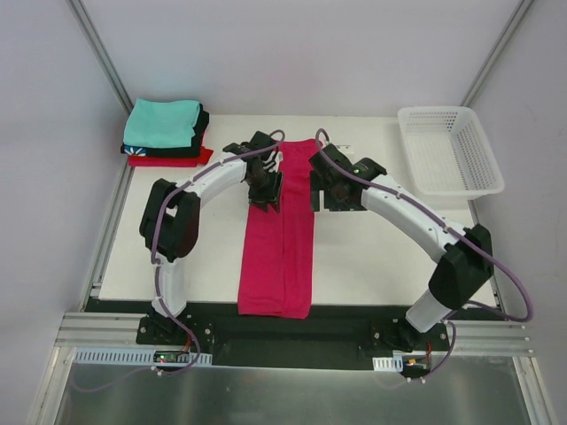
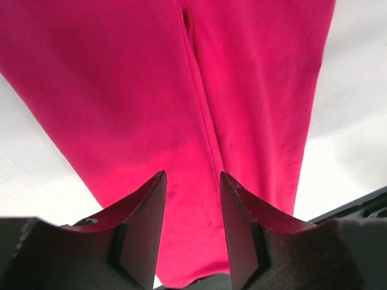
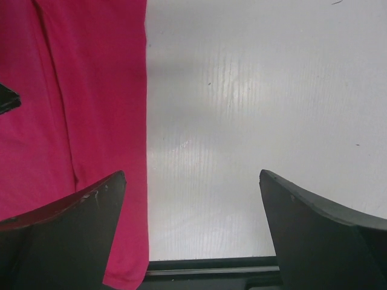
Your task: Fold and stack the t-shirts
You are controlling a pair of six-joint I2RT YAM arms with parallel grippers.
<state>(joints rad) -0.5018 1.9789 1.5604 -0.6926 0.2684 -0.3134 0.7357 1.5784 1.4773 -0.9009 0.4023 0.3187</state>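
Observation:
A crimson-pink t-shirt (image 1: 279,257) lies folded into a long narrow strip from the far side of the table to its near edge. My left gripper (image 1: 264,197) hovers over the strip's far half. In the left wrist view that gripper (image 2: 193,175) is part open, with only the flat shirt (image 2: 139,90) and its centre fold showing below the gap. My right gripper (image 1: 330,197) sits at the strip's right edge. It (image 3: 192,174) is wide open over bare table, with the shirt's edge (image 3: 91,90) under its left finger. Folded t-shirts are stacked at the far left: teal (image 1: 161,122) on black on red (image 1: 168,161).
A white mesh basket (image 1: 447,150) stands at the far right corner. The white table (image 1: 381,257) ends at a dark rail (image 3: 211,266) along its near edge, where the shirt's hem hangs slightly over.

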